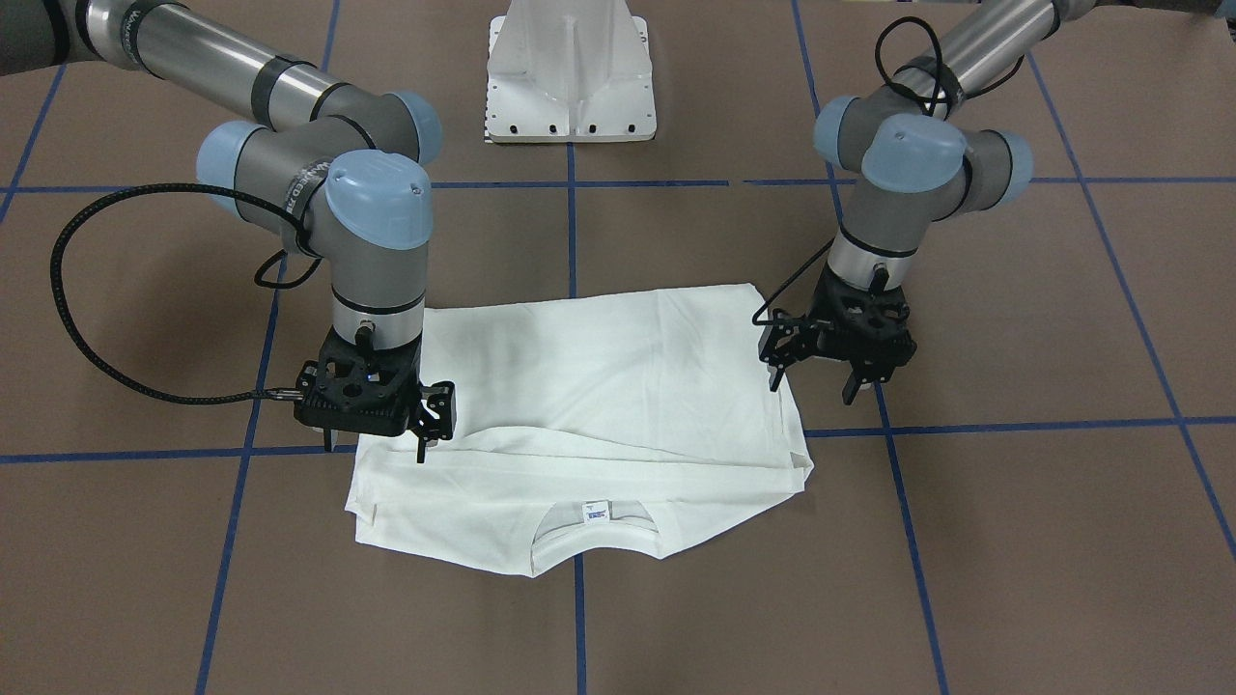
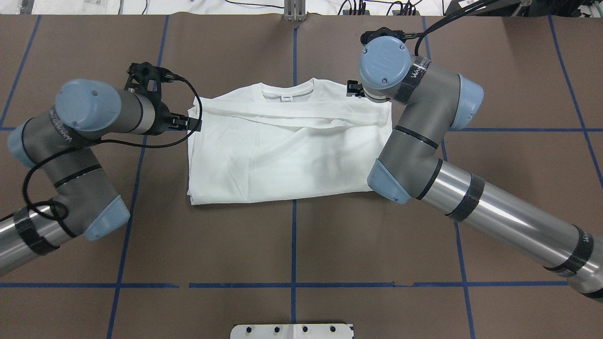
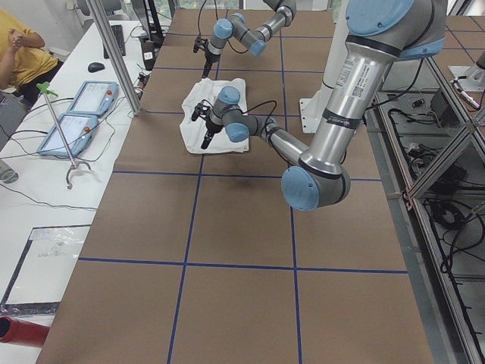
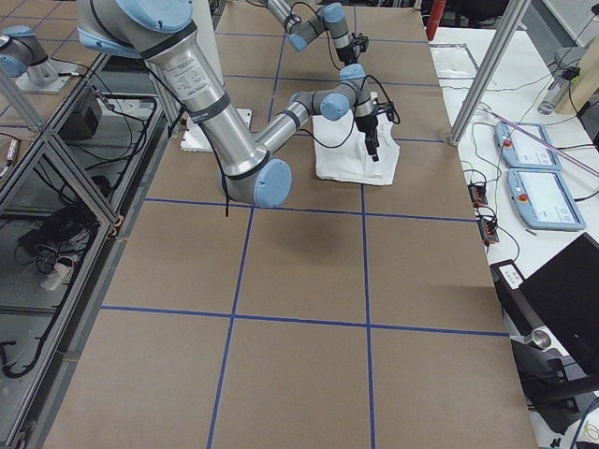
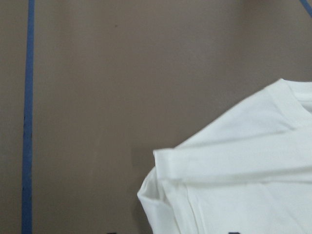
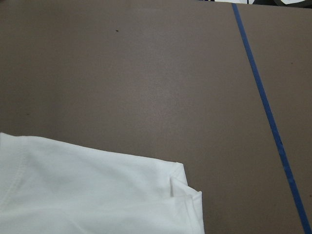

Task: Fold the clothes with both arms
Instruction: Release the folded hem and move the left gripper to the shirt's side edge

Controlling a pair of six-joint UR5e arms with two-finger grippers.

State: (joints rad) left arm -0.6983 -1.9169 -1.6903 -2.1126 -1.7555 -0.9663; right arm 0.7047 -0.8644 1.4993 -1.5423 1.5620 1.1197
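Note:
The white shirt (image 1: 618, 386) lies folded flat on the brown table, sleeves folded across it, with the neck and its small label (image 1: 596, 512) towards the far side from the robot. It also shows in the overhead view (image 2: 282, 160). Printed text is visible on the label. My left gripper (image 1: 813, 386) is open and empty, just above the shirt's corner; its wrist view shows that corner (image 5: 243, 185). My right gripper (image 1: 377, 446) is open and empty, over the opposite edge near the shoulder; its wrist view shows that corner (image 6: 87, 195).
A white metal stand (image 1: 570, 87) sits at the robot's side of the table, behind the shirt. Blue tape lines (image 1: 579, 241) cross the brown surface. An operator (image 3: 23, 53) and control pendants (image 3: 76, 121) are beside the table's far edge.

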